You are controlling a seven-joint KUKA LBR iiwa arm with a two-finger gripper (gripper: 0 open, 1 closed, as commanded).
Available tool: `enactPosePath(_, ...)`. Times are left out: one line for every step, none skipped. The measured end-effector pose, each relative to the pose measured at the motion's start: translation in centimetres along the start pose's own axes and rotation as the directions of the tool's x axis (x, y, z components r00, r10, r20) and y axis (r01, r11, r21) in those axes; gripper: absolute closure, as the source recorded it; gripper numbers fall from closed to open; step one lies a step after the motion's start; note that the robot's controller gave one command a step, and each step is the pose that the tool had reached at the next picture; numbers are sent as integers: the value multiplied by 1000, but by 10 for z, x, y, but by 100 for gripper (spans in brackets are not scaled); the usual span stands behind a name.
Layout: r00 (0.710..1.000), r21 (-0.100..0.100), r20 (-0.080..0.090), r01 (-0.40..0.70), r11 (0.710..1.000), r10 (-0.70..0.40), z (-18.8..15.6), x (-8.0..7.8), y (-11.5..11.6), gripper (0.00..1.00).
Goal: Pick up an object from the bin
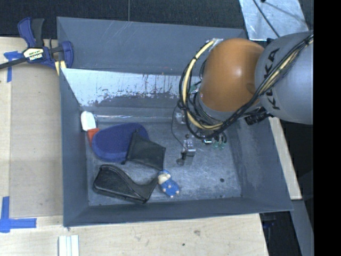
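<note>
My gripper (185,154) hangs under the arm's orange cover, low over the bin floor near the middle. Nothing shows in it. Just to its left lies a dark flat wedge-shaped piece (146,153), which overlaps a blue oval pad (113,141). Below and to the left of the gripper sits a small toy figure with a pale face, blue cap and blue body. A black curved pouch-like thing (119,184) lies along the front left of the bin.
A small white and orange tube (88,124) stands against the left wall near the back. The arm and its cables cover the bin's back right. Bare floor stretches right of the gripper.
</note>
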State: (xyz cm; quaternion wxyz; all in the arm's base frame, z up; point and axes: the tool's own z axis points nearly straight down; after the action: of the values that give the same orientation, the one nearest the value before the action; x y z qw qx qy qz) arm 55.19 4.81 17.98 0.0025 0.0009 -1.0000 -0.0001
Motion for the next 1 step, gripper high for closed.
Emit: enactPosePath(988,3,0,153,988,-153,94,28,64,0)
